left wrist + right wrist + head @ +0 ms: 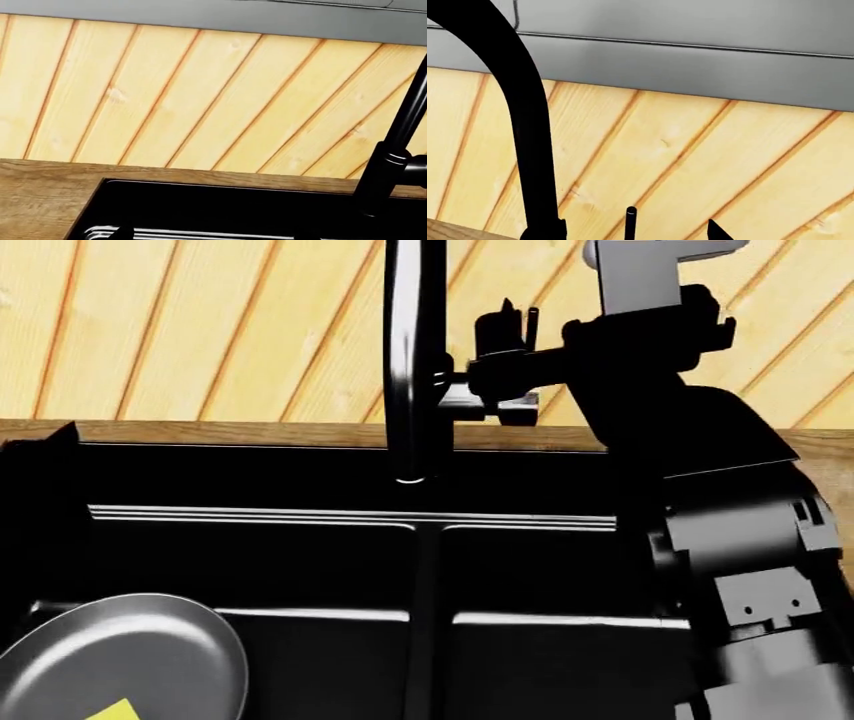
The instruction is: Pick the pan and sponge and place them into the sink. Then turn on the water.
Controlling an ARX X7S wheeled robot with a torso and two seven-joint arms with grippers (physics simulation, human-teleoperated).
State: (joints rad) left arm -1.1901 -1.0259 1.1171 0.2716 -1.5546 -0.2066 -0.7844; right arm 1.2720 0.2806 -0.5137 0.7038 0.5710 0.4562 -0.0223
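- Now the sink (267, 540) is big, black and shiny, with two bowls side by side; a middle wall (424, 620) splits them; the faucet is my landmark for where things are.
- Faucet (414, 360): a tall black pipe standing at the back of the sink, just in front of the wooden wall (174, 330); its spout end hangs over the middle wall; I see no water falling from it.
- Pan (114, 665): round, grey and smooth inside; it lies in the bowl to the left of the faucet, near the front; its handle is not in the picture.
- Sponge (118, 710): a tiny yellow block; it sits inside the pan, far left of the faucet and low down; only its tip shows.
- Right gripper (514, 365): it is up by the faucet's right side, right at the shiny lever part (461, 400); its thin black fingers (531, 325) stick up with a gap between them, so the claw looks released; I cannot tell if it touches the lever.
- Left gripper: its dark fingertips show wide apart at the bottom of its own camera's picture, so it looks open; its own camera shows the wooden counter (40, 195), the sink's back edge and the faucet off to one side.
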